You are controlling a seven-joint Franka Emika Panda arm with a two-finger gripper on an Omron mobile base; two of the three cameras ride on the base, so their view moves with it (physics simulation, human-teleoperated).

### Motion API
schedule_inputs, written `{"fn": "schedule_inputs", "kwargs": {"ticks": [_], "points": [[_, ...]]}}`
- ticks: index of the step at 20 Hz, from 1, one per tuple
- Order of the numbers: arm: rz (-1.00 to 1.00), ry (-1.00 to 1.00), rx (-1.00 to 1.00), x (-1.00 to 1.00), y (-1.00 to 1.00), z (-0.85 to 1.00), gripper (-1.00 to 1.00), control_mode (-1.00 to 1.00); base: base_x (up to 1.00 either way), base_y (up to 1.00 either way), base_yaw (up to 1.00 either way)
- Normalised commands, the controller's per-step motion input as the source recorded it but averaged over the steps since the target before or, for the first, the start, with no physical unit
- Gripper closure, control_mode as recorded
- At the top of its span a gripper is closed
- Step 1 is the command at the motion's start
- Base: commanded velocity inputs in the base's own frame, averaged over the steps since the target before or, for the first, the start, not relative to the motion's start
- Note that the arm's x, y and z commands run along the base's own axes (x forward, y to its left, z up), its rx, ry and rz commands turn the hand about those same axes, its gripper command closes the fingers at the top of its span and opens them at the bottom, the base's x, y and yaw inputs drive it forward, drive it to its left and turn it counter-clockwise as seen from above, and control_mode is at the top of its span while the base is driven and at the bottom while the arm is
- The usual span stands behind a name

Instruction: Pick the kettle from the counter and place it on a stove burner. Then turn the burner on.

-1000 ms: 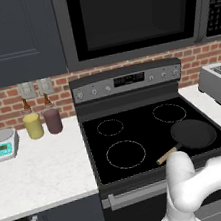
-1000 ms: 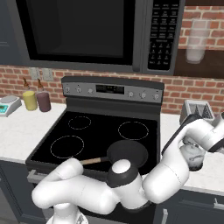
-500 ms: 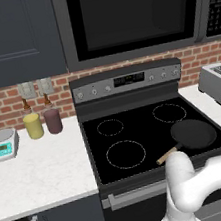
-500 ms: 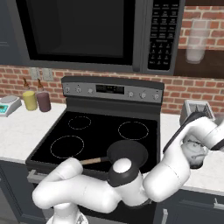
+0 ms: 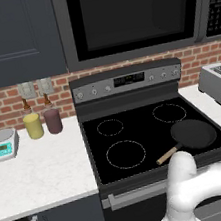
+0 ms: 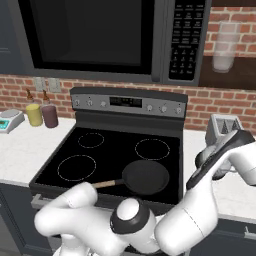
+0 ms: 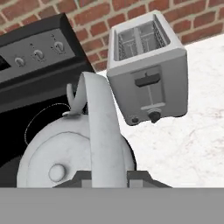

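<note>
One kettle [image 7: 65, 157] sits right under the hand, handle arching up between the jaws; closed on it; kettle lifted off the white surface [image 7: 192, 140] beside the stove edge, toaster [image 7: 146, 65] just behind; frying pan [image 5: 193, 134] on cooktop.

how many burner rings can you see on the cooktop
3 show in the left base view: a small one at back left, one at back right, and the large stove burner at front left. The frying pan covers the front right, so a fourth may be hidden.
</note>
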Motion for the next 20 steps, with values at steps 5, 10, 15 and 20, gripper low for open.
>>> {"fn": "schedule_inputs", "kwargs": {"ticks": [5, 10, 15, 20], "points": [[0.05, -0.33, 0.02, -0.22, 1.0, 0.4, 1.0, -1.0, 0.0, 0.0, 0.0], [0.05, -0.25, 0.0, -0.01, 1.0, 0.35, 1.0, -1.0, 0.0, 0.0, 0.0], [0.06, -0.15, 0.0, 0.0, 1.0, 0.38, 1.0, -1.0, 0.0, 0.0, 0.0], [0.06, -0.07, 0.0, 0.0, 1.0, 0.45, 1.0, -1.0, 0.0, 0.0, 0.0]]}}
